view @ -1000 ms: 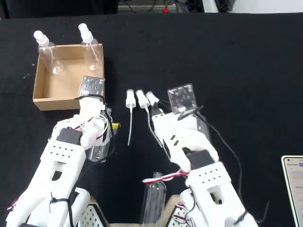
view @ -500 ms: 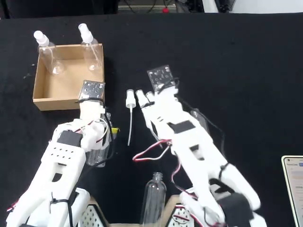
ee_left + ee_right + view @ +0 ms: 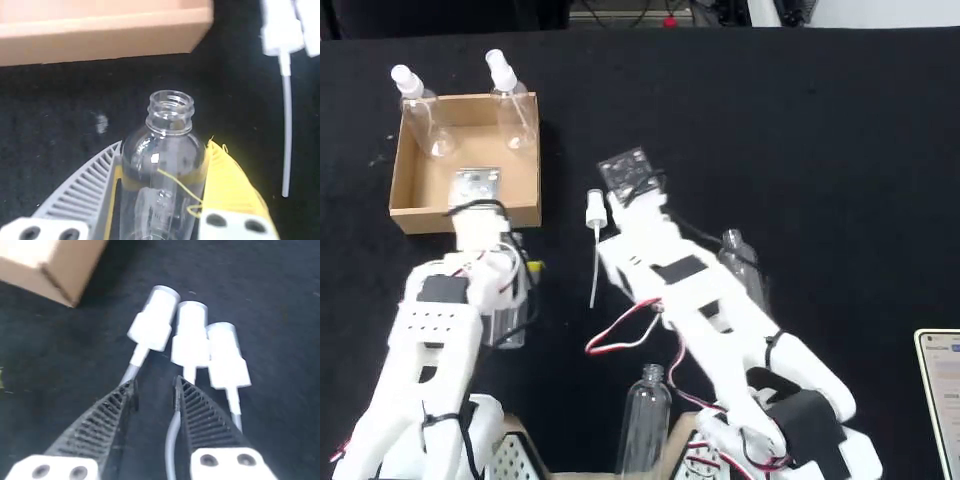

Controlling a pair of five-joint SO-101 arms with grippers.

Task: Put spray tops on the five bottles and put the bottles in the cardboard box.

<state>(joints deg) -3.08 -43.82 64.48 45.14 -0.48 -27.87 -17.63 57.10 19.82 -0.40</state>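
Observation:
My left gripper [image 3: 165, 146] is shut on a clear, uncapped bottle [image 3: 164, 165], neck toward the cardboard box [image 3: 100, 30]. From above, that bottle [image 3: 507, 318] sits just in front of the box [image 3: 420, 200], which holds two capped bottles [image 3: 423, 122] [image 3: 512, 108]. Three white spray tops [image 3: 192, 335] lie side by side on the black table. My right gripper [image 3: 152, 387] hovers narrowly open over their tubes, gripping nothing. The right arm [image 3: 665, 275] covers two tops in the high view; one top [image 3: 596, 208] shows beside it.
An uncapped bottle [image 3: 741, 262] lies on the table right of the right arm. Another uncapped bottle [image 3: 645, 415] lies near the front edge between the arm bases. A white device [image 3: 942, 395] rests at the right edge.
The right arm has swung forward and left until its gripper is over the spray tops. The left arm has shifted left, toward the box, with its bottle.

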